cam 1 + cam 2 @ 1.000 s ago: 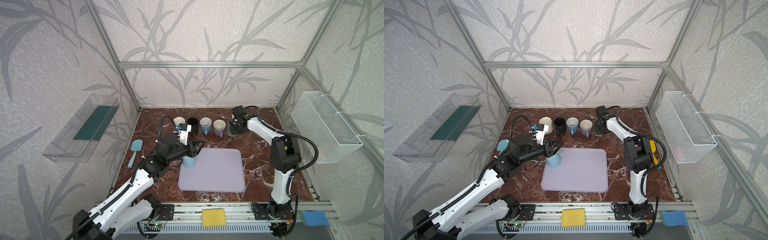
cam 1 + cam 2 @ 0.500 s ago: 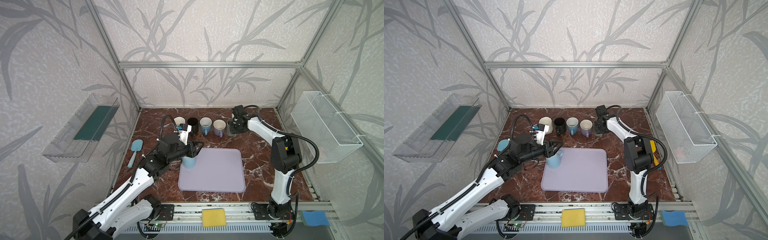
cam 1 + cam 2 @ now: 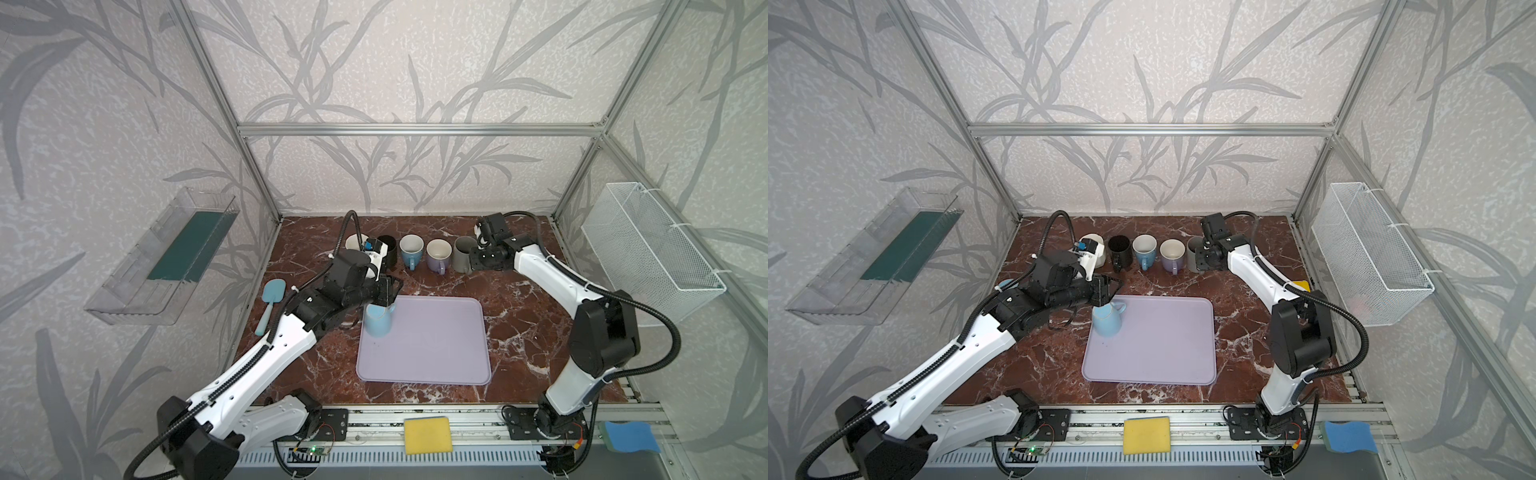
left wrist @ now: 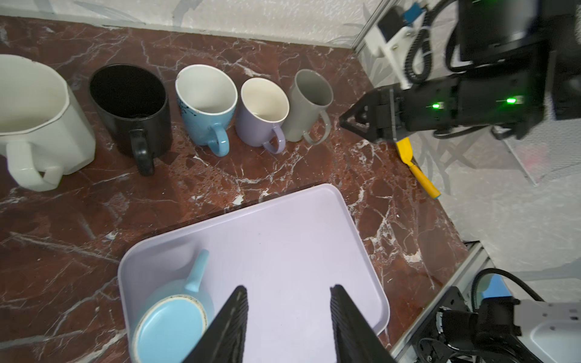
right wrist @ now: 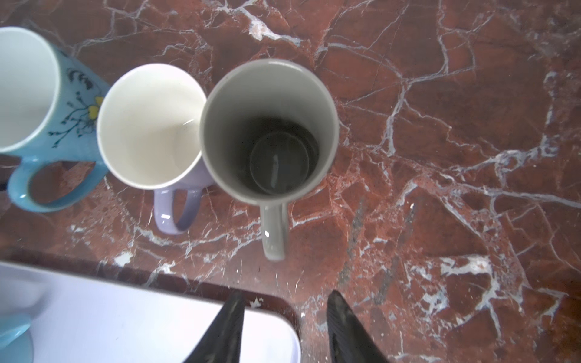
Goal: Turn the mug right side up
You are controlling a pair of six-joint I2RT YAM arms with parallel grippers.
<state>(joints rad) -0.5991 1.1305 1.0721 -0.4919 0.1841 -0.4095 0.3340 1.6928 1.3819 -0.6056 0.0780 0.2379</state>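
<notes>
Well, the biggest thing before me is the lilac tray, lower centre in both top views. The light blue mug stands on it mouth down, in its upper left corner. In my left wrist view the mug sits at the lower left of the frame, foot ring up and handle pointing up the frame.

My left gripper has its jaws apart with nothing between them. The mug lies just beside one finger, outside the gap; whether it touches that finger I cannot tell. My right gripper is parted and empty too, near the grey mug at the right end of the back row.

I judge the mug to be glazed ceramic: stiff, fairly heavy for my jaws, slick, and liable to chip if dropped. The round wall is broad (perhaps too broad for a sure pinch), so I would take it firmly across the handle, or across the wall near the base, since it must turn over without slipping.

Counted, large to small:
- One tray.
- Six mugs: one inverted, and five upright in the row, namely the white mug, black mug, flowered blue mug, lilac mug and the grey one.
- Two spatulas: a blue spatula and a yellow spatula.
- Two sponges: a yellow sponge and a blue sponge.
</notes>
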